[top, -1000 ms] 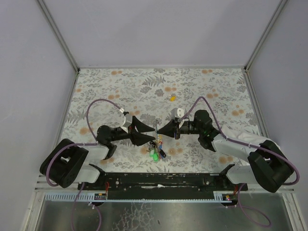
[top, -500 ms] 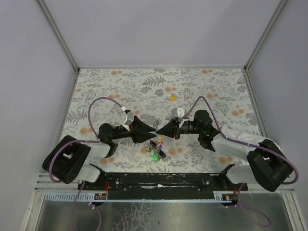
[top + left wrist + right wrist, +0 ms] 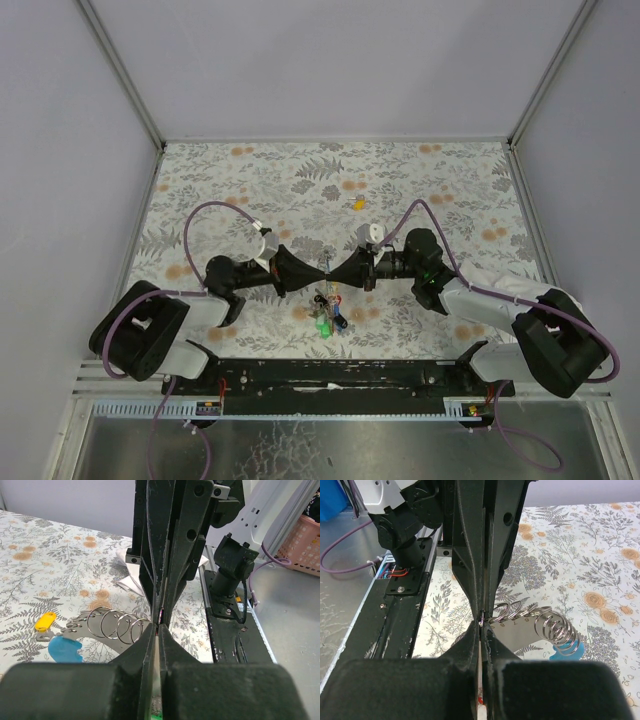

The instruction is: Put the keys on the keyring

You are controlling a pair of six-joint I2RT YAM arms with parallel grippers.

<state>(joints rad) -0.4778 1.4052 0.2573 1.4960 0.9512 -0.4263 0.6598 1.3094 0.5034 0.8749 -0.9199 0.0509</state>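
Left end effector (image 3: 319, 275) and right end effector (image 3: 336, 275) tip to tip, keys (image 3: 328, 312) just before them.

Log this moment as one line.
left tool: shut on keyring | right tool: same, tip to tip | key cluster: beneath tips | yellow key: loose on table

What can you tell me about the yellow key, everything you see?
The yellow key is tiny, with a bright yellow, plastic-looking cap; its metal part is too small to make out. It lies alone on the flowery table, farther back than the key bunch and apart from it. Only the table touches it.
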